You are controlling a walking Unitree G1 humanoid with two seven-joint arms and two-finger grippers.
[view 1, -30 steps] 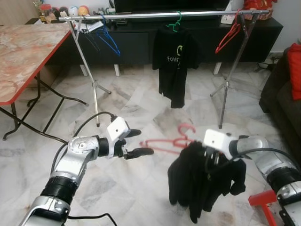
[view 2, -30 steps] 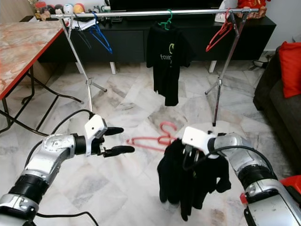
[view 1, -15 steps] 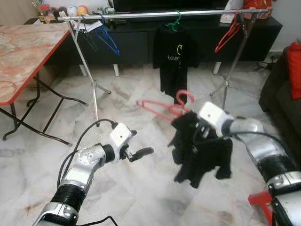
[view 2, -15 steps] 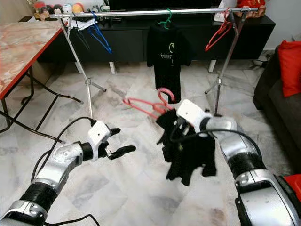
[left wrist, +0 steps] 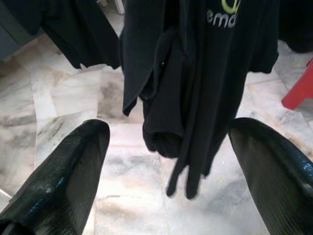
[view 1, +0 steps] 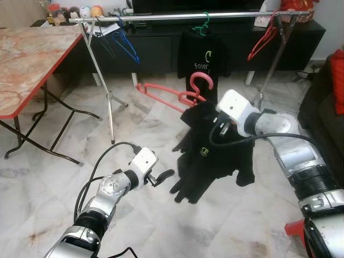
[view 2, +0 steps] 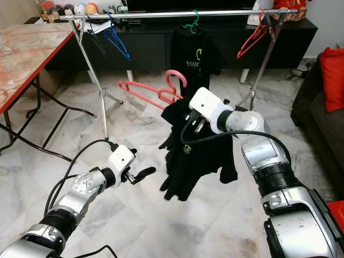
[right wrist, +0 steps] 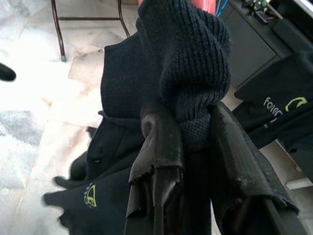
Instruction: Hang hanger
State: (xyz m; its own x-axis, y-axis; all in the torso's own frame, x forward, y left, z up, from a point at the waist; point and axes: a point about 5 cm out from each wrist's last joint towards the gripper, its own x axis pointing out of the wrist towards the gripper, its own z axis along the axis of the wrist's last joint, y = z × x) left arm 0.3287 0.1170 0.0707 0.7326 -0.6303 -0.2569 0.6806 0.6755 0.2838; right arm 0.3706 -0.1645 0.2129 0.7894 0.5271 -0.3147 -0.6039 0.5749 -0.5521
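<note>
Left eye view shows a desk point(view 1: 27, 59) with a red edge at the far left, standing on the pale stone floor point(view 1: 48, 177). Behind it a long silver rail point(view 1: 188, 16) runs across the room on thin metal legs. A blue hanger point(view 1: 128, 47) hangs near the rail's left end. A black shirt point(view 1: 203, 56) on a green hanger point(view 1: 202, 23) hangs in the middle, and a red hanger point(view 1: 263, 42) hangs near the right end.

Low down, the left gripper point(view 1: 161, 177) reaches toward the middle. Its jaws are spread apart and hold nothing. In the left wrist view the two black fingers point(left wrist: 58, 181) sit wide apart with dark cloth hanging between them, farther off.

In the middle, a pink hanger point(view 1: 177, 94) is held up in the air below the rail and not touching it. A dark shirt point(view 1: 212, 156) with a small green mark droops from it. The right gripper point(right wrist: 190, 132) has its jaws pinched tight on the dark shirt's knitted collar, just below the pink hanger's hook.

At the far right a dark sofa point(view 1: 322, 107) has a red cushion point(view 1: 337, 75) on it.
</note>
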